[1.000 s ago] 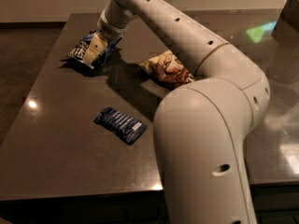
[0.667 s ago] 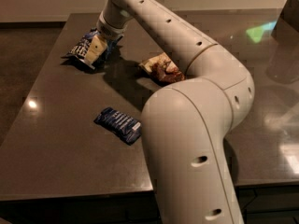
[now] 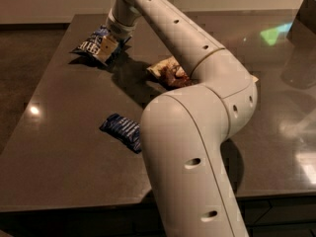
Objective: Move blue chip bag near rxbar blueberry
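My gripper [image 3: 111, 35] stays at the blue chip bag [image 3: 92, 46], which has shifted slightly; grasp I cannot tell; rxbar blueberry [image 3: 121, 130] remains well apart.

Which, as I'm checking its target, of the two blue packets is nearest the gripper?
The puffy blue chip bag at the back, right at the gripper; the flat rxbar blueberry lies apart, nearer the camera.

Indoor room, dark countertop [image 3: 59, 181]; gripper [image 3: 113, 33] at blue chip bag [image 3: 93, 46].

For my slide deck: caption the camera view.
Gripper at the blue chip bag, far side of the table; the flat blue bar lies apart, nearer the camera.
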